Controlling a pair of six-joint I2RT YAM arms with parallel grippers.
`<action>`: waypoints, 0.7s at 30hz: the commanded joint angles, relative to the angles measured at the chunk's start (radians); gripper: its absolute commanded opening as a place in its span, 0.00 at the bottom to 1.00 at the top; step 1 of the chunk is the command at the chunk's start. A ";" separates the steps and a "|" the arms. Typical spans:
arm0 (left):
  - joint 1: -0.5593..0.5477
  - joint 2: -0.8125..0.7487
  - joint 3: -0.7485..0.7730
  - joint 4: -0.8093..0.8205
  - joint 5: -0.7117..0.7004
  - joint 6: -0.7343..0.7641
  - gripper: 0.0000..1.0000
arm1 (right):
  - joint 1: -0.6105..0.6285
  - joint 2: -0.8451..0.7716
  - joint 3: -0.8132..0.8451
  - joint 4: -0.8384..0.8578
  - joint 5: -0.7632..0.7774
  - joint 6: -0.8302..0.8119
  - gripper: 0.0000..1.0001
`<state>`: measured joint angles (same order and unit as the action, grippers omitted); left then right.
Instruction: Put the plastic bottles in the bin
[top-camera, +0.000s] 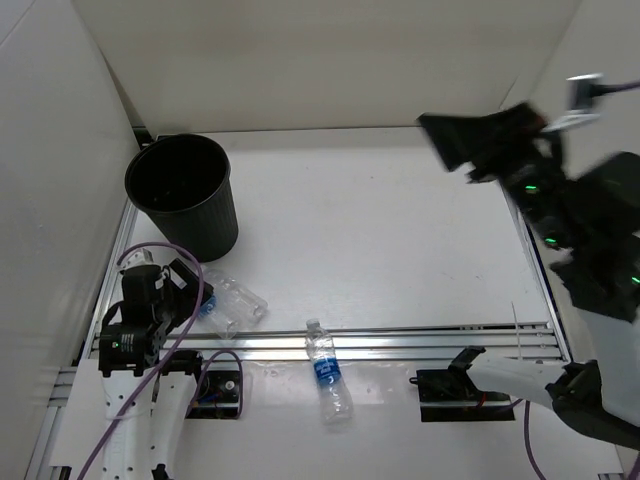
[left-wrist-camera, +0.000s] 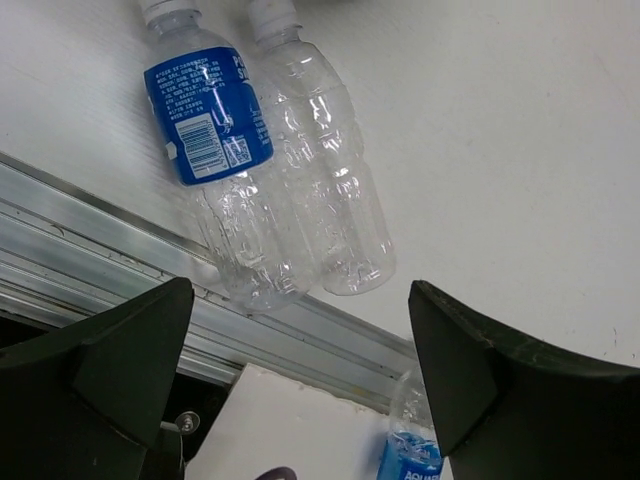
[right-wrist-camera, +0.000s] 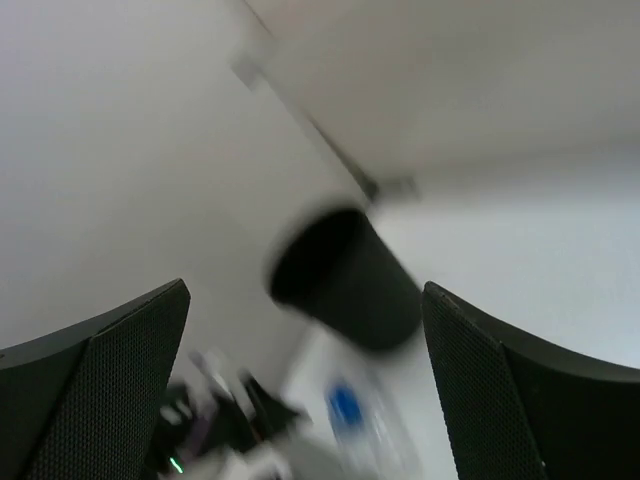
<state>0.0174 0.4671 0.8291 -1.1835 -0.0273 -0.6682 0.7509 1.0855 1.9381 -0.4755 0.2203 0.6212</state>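
Just beyond the wide-open jaws of the left gripper (left-wrist-camera: 300, 290), two plastic bottles (left-wrist-camera: 318, 170) lie touching.

3 plastic bottles (top-camera: 232, 302): blue-label bottle (left-wrist-camera: 215, 140) and unlabelled clear bottle (left-wrist-camera: 325, 170) touching side by side, near left; second blue-label bottle (top-camera: 327, 375) near centre. 1 black bin (top-camera: 200, 225), far left

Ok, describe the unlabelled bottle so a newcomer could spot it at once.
Find the black bin standing far left. Just in front of it, before the left gripper, a pair lies side by side. The bare bottle shows no label; its neighbour wears a blue one.
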 joint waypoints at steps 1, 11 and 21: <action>-0.004 -0.018 -0.036 0.047 -0.026 -0.033 1.00 | 0.002 0.105 -0.233 -0.569 -0.019 0.214 1.00; -0.004 -0.018 -0.071 0.045 -0.063 -0.054 1.00 | 0.159 -0.105 -0.715 -0.744 -0.353 0.402 1.00; -0.004 0.001 -0.071 0.018 -0.088 -0.024 1.00 | 0.306 -0.036 -1.018 -0.552 -0.510 0.361 1.00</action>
<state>0.0174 0.4545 0.7593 -1.1549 -0.0784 -0.7151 1.0470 1.0172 0.9463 -1.1187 -0.2504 0.9943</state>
